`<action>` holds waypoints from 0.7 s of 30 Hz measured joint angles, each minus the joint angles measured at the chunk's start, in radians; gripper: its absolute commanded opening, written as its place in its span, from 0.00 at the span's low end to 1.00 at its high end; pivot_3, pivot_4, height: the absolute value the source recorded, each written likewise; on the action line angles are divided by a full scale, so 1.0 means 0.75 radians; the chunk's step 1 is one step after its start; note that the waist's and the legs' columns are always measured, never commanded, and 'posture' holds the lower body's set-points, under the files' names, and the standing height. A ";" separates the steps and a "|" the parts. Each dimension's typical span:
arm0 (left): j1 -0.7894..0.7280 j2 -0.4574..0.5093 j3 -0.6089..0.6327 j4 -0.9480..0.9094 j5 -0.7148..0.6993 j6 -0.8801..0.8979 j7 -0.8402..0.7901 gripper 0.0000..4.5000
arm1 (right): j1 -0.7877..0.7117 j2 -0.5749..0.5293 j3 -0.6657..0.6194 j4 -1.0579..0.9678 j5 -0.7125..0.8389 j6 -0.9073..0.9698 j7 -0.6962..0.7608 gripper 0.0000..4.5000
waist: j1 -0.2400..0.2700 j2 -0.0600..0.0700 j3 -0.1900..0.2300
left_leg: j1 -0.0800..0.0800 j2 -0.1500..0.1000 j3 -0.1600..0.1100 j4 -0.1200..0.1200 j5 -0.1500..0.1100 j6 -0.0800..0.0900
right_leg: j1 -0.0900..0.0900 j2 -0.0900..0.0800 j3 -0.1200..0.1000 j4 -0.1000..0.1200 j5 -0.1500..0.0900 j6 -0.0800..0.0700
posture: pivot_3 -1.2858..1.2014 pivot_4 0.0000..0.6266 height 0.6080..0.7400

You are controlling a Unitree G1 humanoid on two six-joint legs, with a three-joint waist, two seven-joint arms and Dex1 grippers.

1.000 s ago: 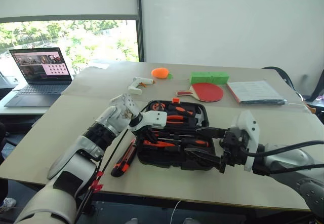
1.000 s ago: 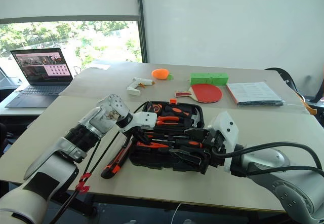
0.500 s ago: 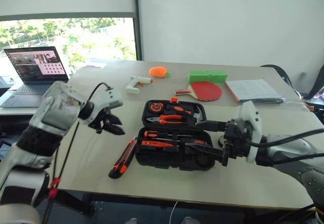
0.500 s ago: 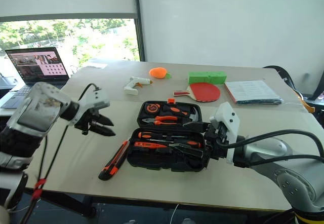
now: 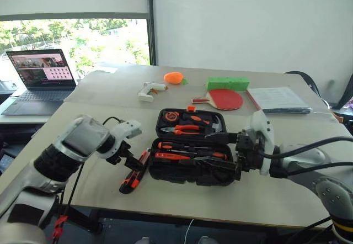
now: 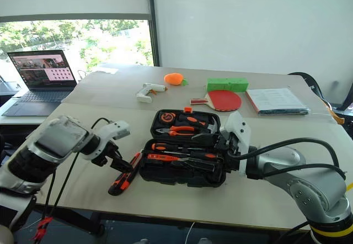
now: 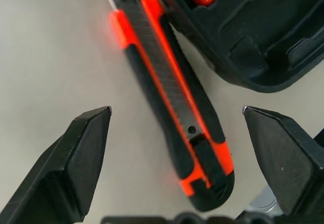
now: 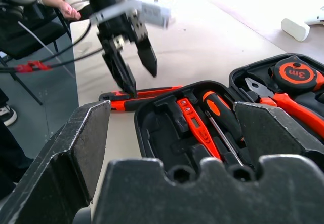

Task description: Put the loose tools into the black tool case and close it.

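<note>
The left pincer [image 5: 130,157] is hovering right over the utility knife [image 5: 134,172], fingers spread wide and nothing between them, so this is the pick-up of the last loose tool I can make out on the worktop [image 5: 83,139]. In the left wrist view the two black fingertips [image 7: 81,153] are sitting either side of the knife [image 7: 169,97], clear of it on both flanks. No contact yet.

The knife is lying flat on the worktop, just beside the left end of the black tool case [image 5: 190,153], near the front edge. Its long axis is running roughly front to back with a slight slant: the butt end is pointing toward the worktop's front edge, the blade end toward the case and the far edge.

The case is lying open, lid flat behind the base, with orange-handled screwdrivers, pliers and a tape measure already sitting in their recesses. The right pincer [image 5: 223,153] is waiting over the right part of the case, fully released and holding nothing.

My read on the next move: the left pincer is needing to drop straight down and clench across the knife's narrow width, near its middle, so the handle is not swinging when lifted. Then it is going into the case, and the lid is still to be closed.
</note>
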 measured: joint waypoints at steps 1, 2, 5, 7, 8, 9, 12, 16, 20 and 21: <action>-0.012 -0.010 -0.023 0.001 -0.022 0.003 0.024 1.00 | 0.017 0.002 -0.006 -0.014 0.000 0.000 -0.012 1.00 | 0.003 0.000 0.000 | 0.000 0.000 0.000 0.000 0.000 0.000 | 0.000 0.000 0.000 0.000 0.000 0.000 | 0.52 0.24 0.97; -0.015 -0.013 -0.031 0.001 -0.034 0.005 0.034 1.00 | 0.026 0.004 -0.006 -0.020 0.000 0.000 -0.018 1.00 | 0.004 0.000 0.000 | 0.000 0.000 0.000 0.000 0.000 0.000 | 0.000 0.000 0.000 0.000 0.000 0.000 | 0.52 0.24 0.97; -0.032 -0.019 -0.083 0.018 -0.079 0.011 0.091 1.00 | 0.061 0.009 -0.014 -0.051 0.011 0.000 -0.049 1.00 | 0.005 0.000 0.000 | 0.000 -0.001 0.000 0.000 0.000 0.000 | 0.001 -0.001 0.000 0.000 0.000 0.000 | 0.52 0.24 0.97; -0.047 -0.019 -0.109 0.024 -0.101 0.005 0.117 1.00 | 0.081 0.009 -0.025 -0.067 0.016 0.000 -0.070 1.00 | 0.005 0.000 0.000 | 0.001 -0.001 0.000 0.000 0.000 0.000 | 0.001 -0.001 0.000 0.000 0.000 0.000 | 0.52 0.24 0.97; -0.052 -0.018 -0.117 0.027 -0.107 0.001 0.124 1.00 | 0.084 0.009 -0.029 -0.071 0.019 0.000 -0.077 1.00 | 0.005 0.000 0.000 | 0.001 -0.001 0.000 0.000 0.000 0.000 | 0.002 -0.001 0.000 0.000 0.000 0.000 | 0.52 0.24 0.97; -0.061 -0.017 -0.129 0.033 -0.131 -0.004 0.135 0.94 | 0.086 0.009 -0.037 -0.074 0.024 0.000 -0.086 1.00 | 0.005 0.000 0.000 | 0.002 -0.001 0.000 0.000 0.000 0.000 | 0.002 -0.001 0.000 0.000 0.000 0.000 | 0.52 0.24 0.97; -0.069 -0.015 -0.141 0.056 -0.151 -0.013 0.160 0.76 | 0.091 0.009 -0.049 -0.082 0.027 0.000 -0.105 1.00 | 0.005 0.000 0.000 | 0.003 -0.001 0.000 0.000 0.000 -0.001 | 0.002 -0.001 0.000 0.001 0.000 0.000 | 0.52 0.24 0.97; -0.078 -0.006 -0.152 0.083 -0.189 -0.018 0.177 0.42 | 0.097 0.003 -0.057 -0.089 0.028 0.000 -0.104 1.00 | 0.005 0.000 0.000 | 0.002 -0.001 0.000 0.000 0.000 -0.001 | 0.002 -0.001 0.000 0.000 0.000 0.000 | 0.52 0.24 0.97; -0.076 0.012 -0.153 0.112 -0.205 -0.062 0.177 0.40 | 0.098 -0.017 -0.059 -0.092 0.030 0.000 -0.072 1.00 | 0.006 0.000 0.000 | 0.002 -0.001 0.000 0.000 0.000 -0.001 | 0.002 -0.001 0.000 -0.001 0.000 0.000 | 0.52 0.24 0.97; -0.067 0.040 -0.156 0.139 -0.208 -0.117 0.159 0.40 | 0.098 -0.039 -0.060 -0.100 0.040 0.000 -0.039 1.00 | 0.006 0.000 0.000 | 0.002 -0.001 0.001 0.000 0.000 -0.001 | 0.002 -0.001 0.000 -0.001 0.000 0.000 | 0.52 0.24 0.97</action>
